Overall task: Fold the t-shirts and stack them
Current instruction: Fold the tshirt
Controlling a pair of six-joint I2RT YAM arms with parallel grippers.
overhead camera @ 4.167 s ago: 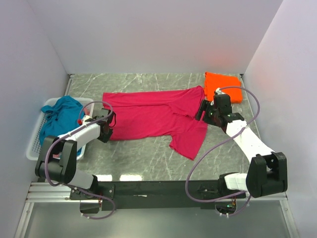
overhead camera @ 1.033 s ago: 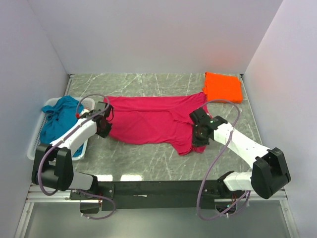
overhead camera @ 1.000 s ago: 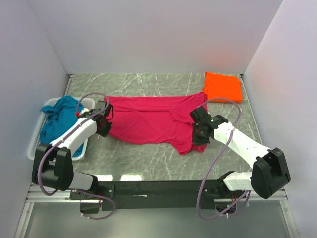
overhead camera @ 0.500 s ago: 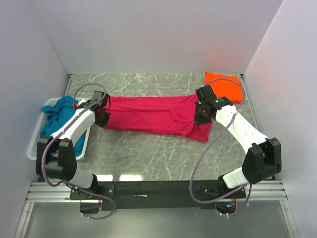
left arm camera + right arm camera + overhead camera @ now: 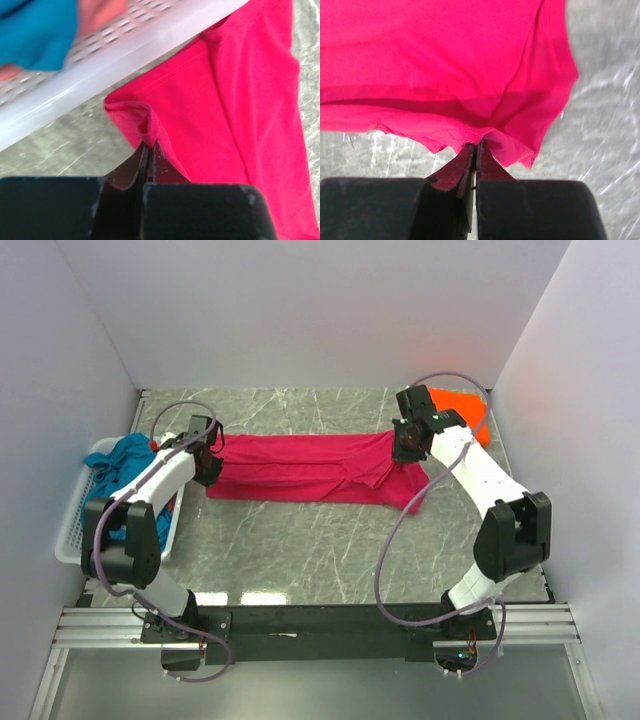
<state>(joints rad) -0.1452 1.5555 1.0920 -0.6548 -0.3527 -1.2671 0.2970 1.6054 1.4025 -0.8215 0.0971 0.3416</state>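
Note:
The magenta-pink t-shirt (image 5: pixel 300 467) lies folded lengthwise into a long band across the middle of the table. My left gripper (image 5: pixel 207 462) is shut on its left edge (image 5: pixel 148 131), beside the basket. At the band's right end my right gripper (image 5: pixel 407 443) is shut on the hem (image 5: pixel 475 139), with a loose flap (image 5: pixel 405 490) hanging toward the front. The orange t-shirt (image 5: pixel 470 410) lies folded at the back right, partly hidden behind the right arm. The teal-blue t-shirt (image 5: pixel 118 462) is bunched in the basket.
A white lattice basket (image 5: pixel 72 532) stands at the left edge of the table, its rim (image 5: pixel 125 55) close to my left gripper. White walls enclose the back and both sides. Grey marble tabletop (image 5: pixel 330 550) shows in front of the shirt.
Both grippers carried the pink shirt's near edge toward the back, folding it from a wide spread into a narrow band. The right arm swung up toward the orange shirt.

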